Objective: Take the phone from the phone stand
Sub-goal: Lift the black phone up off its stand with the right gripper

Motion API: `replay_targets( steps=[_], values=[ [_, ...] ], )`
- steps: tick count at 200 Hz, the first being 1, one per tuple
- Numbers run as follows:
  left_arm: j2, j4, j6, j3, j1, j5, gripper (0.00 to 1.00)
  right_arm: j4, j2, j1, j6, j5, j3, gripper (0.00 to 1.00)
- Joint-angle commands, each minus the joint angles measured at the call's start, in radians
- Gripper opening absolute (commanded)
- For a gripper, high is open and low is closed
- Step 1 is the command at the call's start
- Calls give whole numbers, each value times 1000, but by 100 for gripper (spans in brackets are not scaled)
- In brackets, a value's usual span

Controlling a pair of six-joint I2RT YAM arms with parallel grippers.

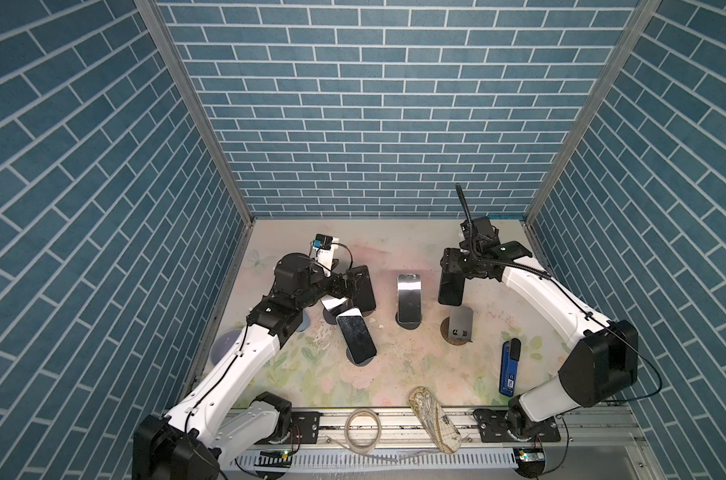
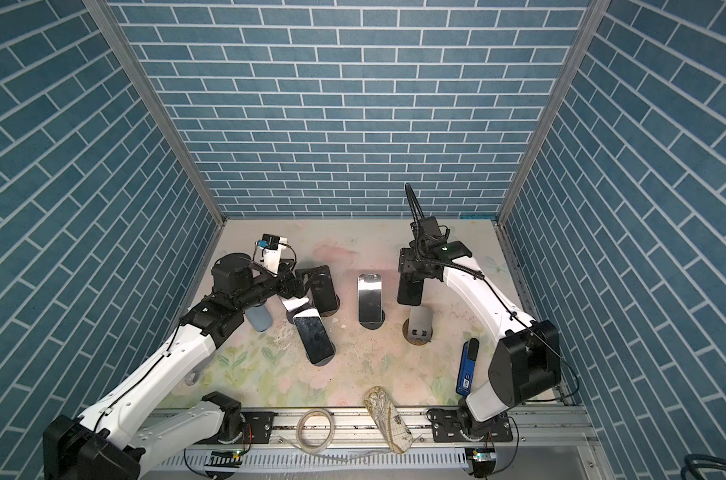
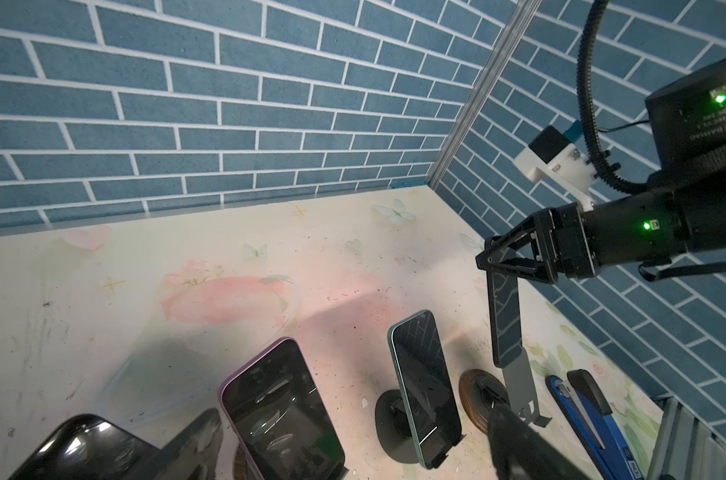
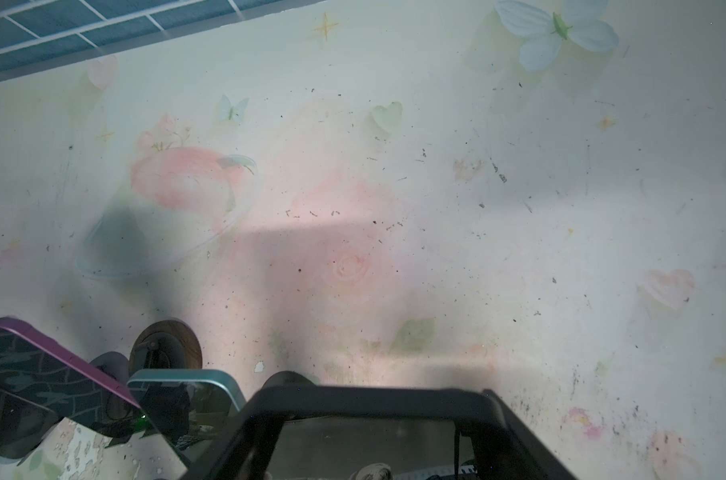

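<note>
In both top views my right gripper (image 1: 453, 268) (image 2: 409, 268) is shut on the upper end of a black phone (image 1: 451, 291) (image 2: 409, 291). The phone hangs upright just above the grey phone stand (image 1: 461, 326) (image 2: 420, 326) on its round wooden base. In the left wrist view the phone (image 3: 506, 320) has its lower end over the top of the stand's plate (image 3: 519, 386), clear of the hooks. The right wrist view shows the purple-edged phone and the teal one at its lower left. My left gripper (image 1: 353, 286) (image 3: 357, 424) stands open and empty at the left, among other phones.
Other phones rest on stands: a teal one (image 1: 409, 297) in the middle, a purple-edged one (image 1: 355, 334) and a black one (image 1: 363, 291) on the left. A blue and black tool (image 1: 509, 368) lies right of the grey stand. A patterned pouch (image 1: 436, 419) and a tape ring (image 1: 363, 428) lie at the front edge.
</note>
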Motion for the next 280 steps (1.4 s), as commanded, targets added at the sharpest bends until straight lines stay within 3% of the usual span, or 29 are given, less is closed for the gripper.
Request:
replay_targets(
  steps=[1, 116, 280],
  values=[
    [5, -18, 54, 10, -43, -56, 100, 27, 28, -21, -22, -21, 76, 42],
    [96, 84, 37, 23, -83, 13, 100, 66, 236, -63, -62, -49, 180, 41],
    [74, 42, 54, 25, -83, -42, 100, 76, 476, -61, -82, -124, 338, 40]
  ],
)
